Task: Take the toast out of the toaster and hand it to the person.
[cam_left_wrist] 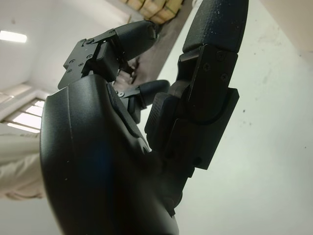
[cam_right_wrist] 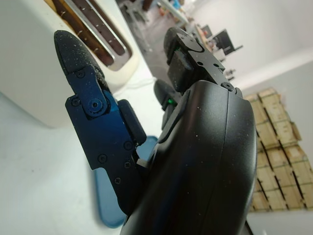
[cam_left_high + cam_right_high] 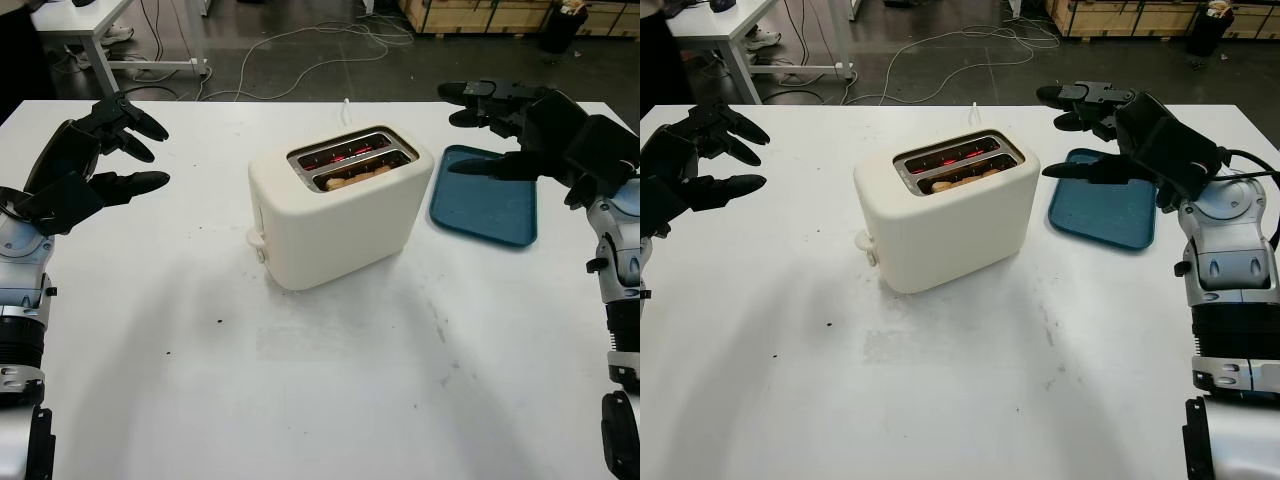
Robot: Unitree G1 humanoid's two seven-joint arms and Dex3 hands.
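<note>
At about nine o'clock from the toaster, the left hand (image 3: pixel 95 165) hangs above the white table (image 3: pixel 330 390), open with nothing in it and well apart from the appliance. At the centre sits the cream two-slot toaster (image 3: pixel 335 215), with the toast (image 3: pixel 355 178) sunk low in the near slot, only its browned top edge showing, while the far slot glows red. That glow is the first hazard, I judge: the elements look live, so fingers reaching into the slot could meet hot metal or wire. The second is the depth of the toast; with so little of it standing proud, a pinch could slip or crumble the edge, or shove the slice further down. A sideways push might also slide the light toaster across the smooth table, or tug its cord at twelve o'clock. At three o'clock lies the blue tray (image 3: pixel 487 205), and above it hovers the right hand (image 3: pixel 520 130), open and holding nothing, nearer the toaster than the left; a hasty sweep inward from there could clip the toaster's top corner.
</note>
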